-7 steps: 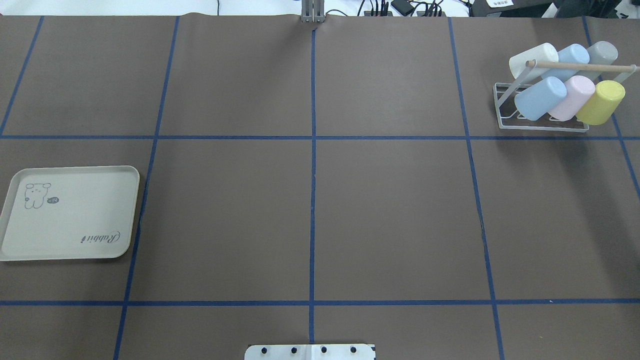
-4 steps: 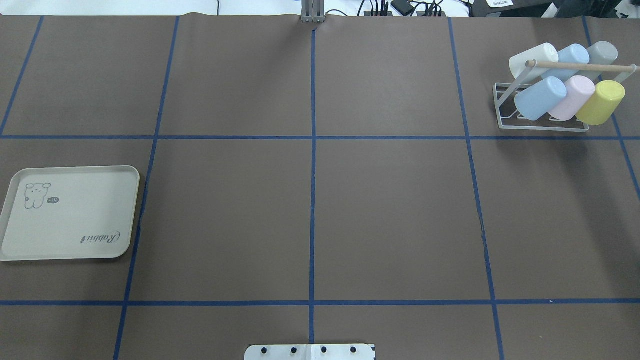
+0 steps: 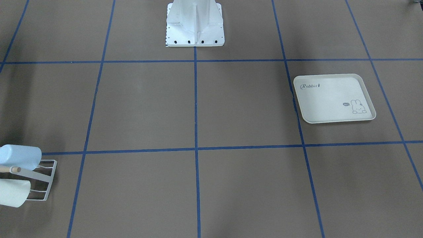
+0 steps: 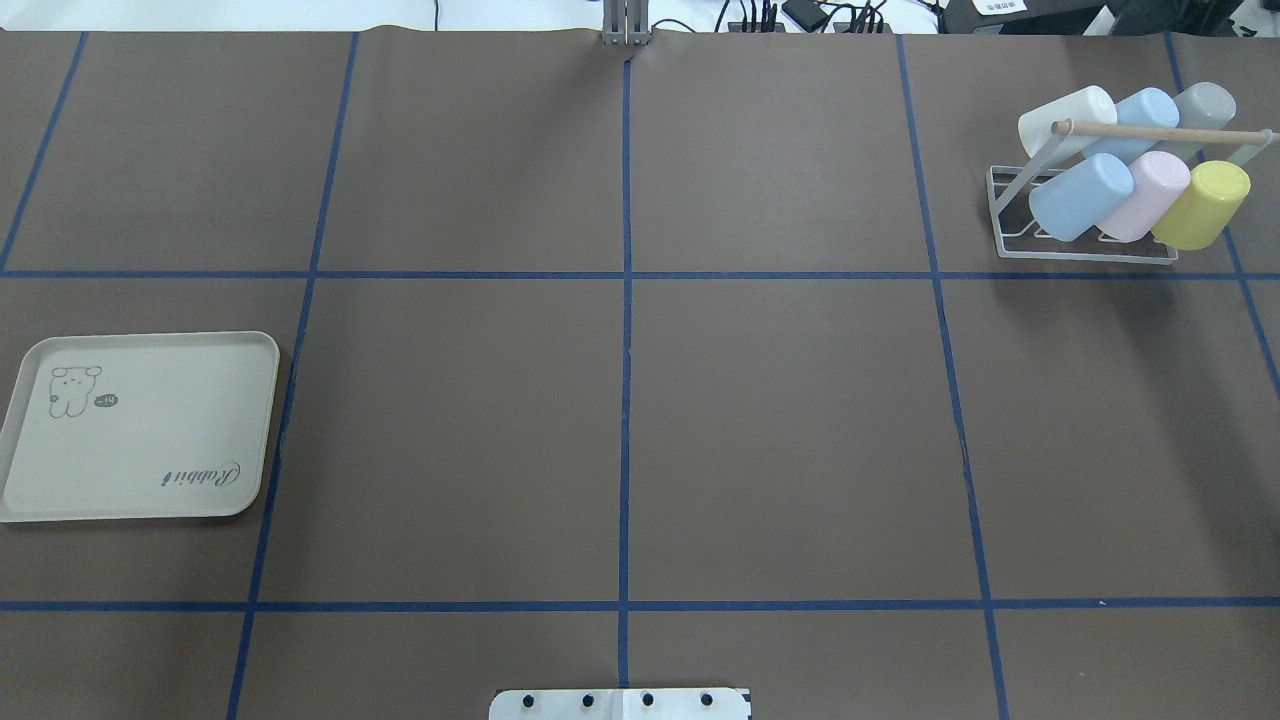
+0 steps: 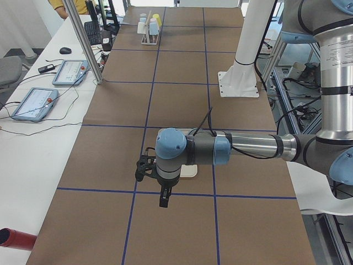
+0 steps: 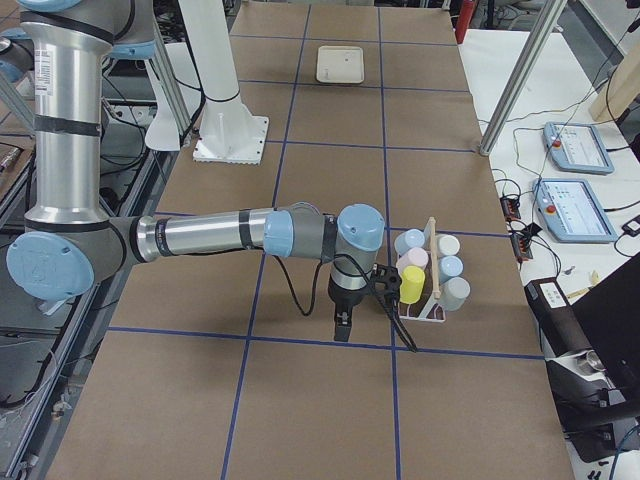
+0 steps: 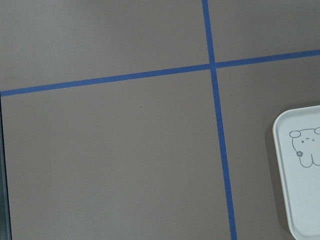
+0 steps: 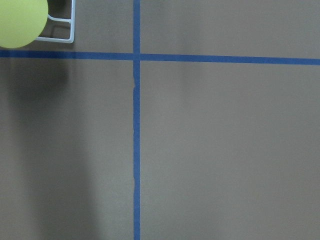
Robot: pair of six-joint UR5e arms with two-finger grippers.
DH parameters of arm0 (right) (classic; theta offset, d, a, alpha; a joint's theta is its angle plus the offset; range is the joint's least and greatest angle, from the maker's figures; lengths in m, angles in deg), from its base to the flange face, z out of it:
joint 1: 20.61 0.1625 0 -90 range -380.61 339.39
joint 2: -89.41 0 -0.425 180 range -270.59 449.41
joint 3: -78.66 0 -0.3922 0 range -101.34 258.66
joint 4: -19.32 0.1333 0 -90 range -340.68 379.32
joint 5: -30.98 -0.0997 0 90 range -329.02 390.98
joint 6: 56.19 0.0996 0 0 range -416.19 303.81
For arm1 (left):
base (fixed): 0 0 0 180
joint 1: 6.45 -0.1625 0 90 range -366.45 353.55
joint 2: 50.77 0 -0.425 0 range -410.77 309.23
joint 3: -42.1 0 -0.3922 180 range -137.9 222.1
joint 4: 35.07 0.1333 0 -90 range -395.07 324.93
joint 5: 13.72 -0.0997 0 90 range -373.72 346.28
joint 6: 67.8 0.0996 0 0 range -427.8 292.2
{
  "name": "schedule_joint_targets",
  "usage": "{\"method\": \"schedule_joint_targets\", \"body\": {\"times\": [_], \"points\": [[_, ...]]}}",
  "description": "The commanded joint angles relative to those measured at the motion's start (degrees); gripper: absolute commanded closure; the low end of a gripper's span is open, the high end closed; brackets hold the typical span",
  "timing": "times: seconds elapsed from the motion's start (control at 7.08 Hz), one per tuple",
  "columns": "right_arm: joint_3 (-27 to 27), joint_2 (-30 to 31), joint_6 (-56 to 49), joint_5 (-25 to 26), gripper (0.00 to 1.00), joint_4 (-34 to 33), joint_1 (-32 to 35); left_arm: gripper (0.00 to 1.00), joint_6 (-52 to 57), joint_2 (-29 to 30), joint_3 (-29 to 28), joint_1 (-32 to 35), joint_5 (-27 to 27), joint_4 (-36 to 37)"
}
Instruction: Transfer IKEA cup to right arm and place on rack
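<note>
The white wire rack [image 4: 1005, 215] with its wooden dowel stands at the table's far right. Several pastel cups lie tilted on its prongs, among them a yellow cup [image 4: 1205, 205], a pink cup [image 4: 1150, 195] and a blue cup [image 4: 1080, 195]. Neither arm shows in the overhead view. From the table's right end I see the right arm [image 6: 200, 235], its gripper [image 6: 342, 325] pointing down just beside the rack [image 6: 432, 300]. The left gripper [image 5: 164, 197] hangs over the table near the tray [image 5: 189, 171]. No cup shows at either gripper. Whether they are open or shut I cannot tell.
A cream rabbit-print tray [image 4: 140, 430] lies bare at the table's left. The robot's white base column [image 3: 195, 23] stands at the near edge. The brown mat carries a blue tape grid. Side tables hold tablets [image 6: 575, 210] and cables.
</note>
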Motion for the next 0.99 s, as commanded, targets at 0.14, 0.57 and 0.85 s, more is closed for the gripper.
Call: {"method": "schedule_joint_targets", "body": {"times": [0.14,0.57,0.85], "points": [[0.0,0.0,0.0,0.0,0.00,0.0,0.0,0.00,-0.4,-0.2,1.4,0.0,-1.6,-0.1],[0.0,0.0,0.0,-1.1,0.00,-0.1,0.0,0.00,-0.5,-0.5,1.1,0.0,-1.6,-0.1],[0.0,0.1,-0.1,-2.5,0.00,0.0,0.0,0.00,-0.4,-0.6,-0.1,0.0,-1.6,-0.2]]}}
